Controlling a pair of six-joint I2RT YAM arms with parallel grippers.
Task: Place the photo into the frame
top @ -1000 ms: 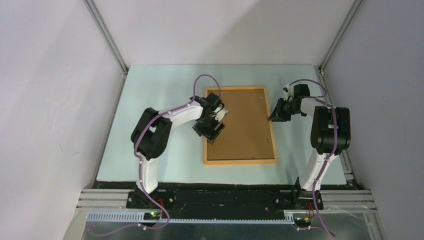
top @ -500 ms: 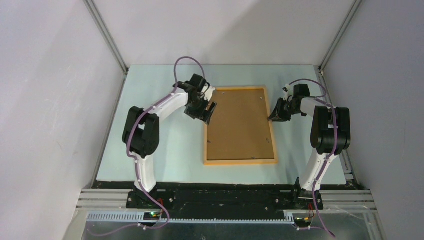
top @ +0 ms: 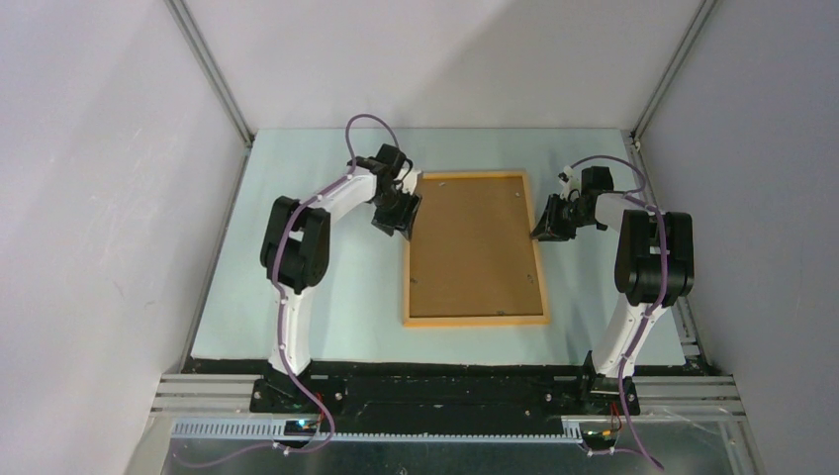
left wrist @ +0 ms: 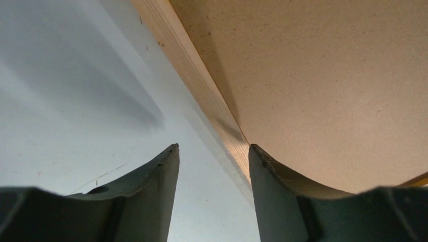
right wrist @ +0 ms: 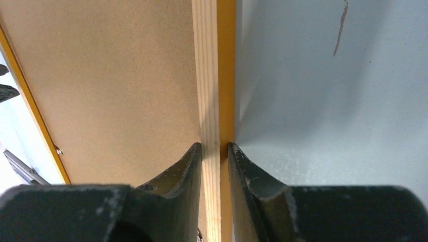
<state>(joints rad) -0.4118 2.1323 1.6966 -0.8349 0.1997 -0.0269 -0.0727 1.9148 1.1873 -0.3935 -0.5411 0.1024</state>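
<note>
The orange-yellow frame (top: 475, 320) lies flat on the table with the plain brown backing board (top: 475, 247) filling it. The photo is hidden from every view. My left gripper (top: 401, 220) is open at the frame's left rail near the far corner. In the left wrist view (left wrist: 214, 147) one finger is over the table and the other over the edge of the rail (left wrist: 186, 65) and board (left wrist: 328, 75). My right gripper (top: 542, 233) is shut on the frame's right rail (right wrist: 212, 75), a finger on each side (right wrist: 214, 146).
The pale blue table mat (top: 317, 297) is bordered by white enclosure walls at the left, right and back. A black strip and metal rails run along the near edge by the arm bases (top: 297, 391).
My left gripper has moved from over the backing board leftward and back to the frame's left rail. The right gripper and the frame have not moved.
</note>
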